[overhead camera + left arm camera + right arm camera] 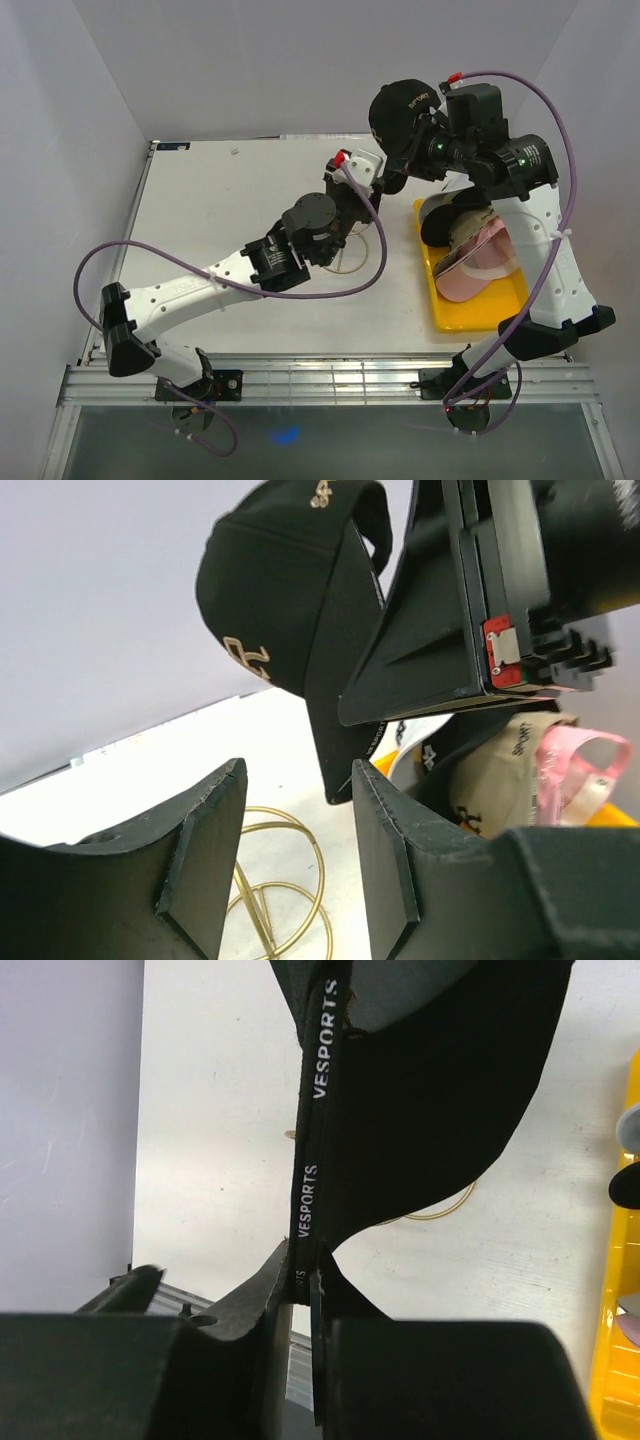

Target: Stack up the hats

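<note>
1. The right gripper (305, 1260) has its fingers closed on the edge band of a black cap (400, 105) and holds it in the air past the far end of the yellow tray (450, 315)
2. In the left wrist view this cap hangs crown up and brim down, so its long axis is close to upright. The brim tip comes down just above the gap of the left gripper (297, 780), whose fingers stand open and hold nothing
3. The wire stand the cap should go on is on the bench, nearer the arms' bases than the held cap and lower. As I judge it, the coming move is a carry to the left and down, and it belongs to the right arm, which has the cap and stands beside the tray
4. Count: one cap in the air. On the tray I make out a dark cap (437, 218), a tan cap (470, 232) and a pink cap (478, 270), overlapping. Whether more lie in the pile I cannot tell
5. One gold wire stand (245, 895) sits on the bench under the left arm, with no cap on it
</note>
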Robot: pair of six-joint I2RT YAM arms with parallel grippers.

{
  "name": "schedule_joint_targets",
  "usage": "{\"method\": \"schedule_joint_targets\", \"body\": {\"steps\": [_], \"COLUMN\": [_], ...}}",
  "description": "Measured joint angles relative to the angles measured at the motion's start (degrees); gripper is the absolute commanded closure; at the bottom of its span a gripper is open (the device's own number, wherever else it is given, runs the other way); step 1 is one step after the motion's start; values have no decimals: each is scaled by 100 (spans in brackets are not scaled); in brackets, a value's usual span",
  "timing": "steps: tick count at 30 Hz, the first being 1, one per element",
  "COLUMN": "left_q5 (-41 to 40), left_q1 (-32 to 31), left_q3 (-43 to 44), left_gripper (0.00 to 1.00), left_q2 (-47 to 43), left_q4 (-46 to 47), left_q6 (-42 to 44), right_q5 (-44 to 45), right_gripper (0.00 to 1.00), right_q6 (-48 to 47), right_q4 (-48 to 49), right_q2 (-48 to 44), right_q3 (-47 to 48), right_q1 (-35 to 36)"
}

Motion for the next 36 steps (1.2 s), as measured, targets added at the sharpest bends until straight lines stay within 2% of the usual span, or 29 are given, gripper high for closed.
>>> {"method": "schedule_joint_targets", "body": {"steps": [8,15,19,25,31,36], "left_q5": [581,623,562,492,476,474], "left_q1": [0,0,0,0,0,0], "left_q3": [-415,-531,-315,-201,-94,-94], "left_gripper": [43,43,43,43,43,43], "left_q2": [-1200,-2238,-2507,-2653,-2629,-2632], "left_q4": [-247,-732,-1069,-1370,-1580,-1657], "left_q6": [-481,-1082,-1272,-1384,-1432,-1478], "right_q5": [-66,-859,-1650,-2570,-3036,-3252], "right_gripper": [92,92,92,92,92,92], "right_q6": [-144,144,715,2044,3244,4048], "right_q4": [116,994,2312,4774,6999,8426], "right_q2": [109,133,-299,-1237,-1598,-1860], "right_q3": [243,24,-1073,-3453,-4942,-6081], "right_q1": [-22,-52,-52,-48,-59,-111]}}
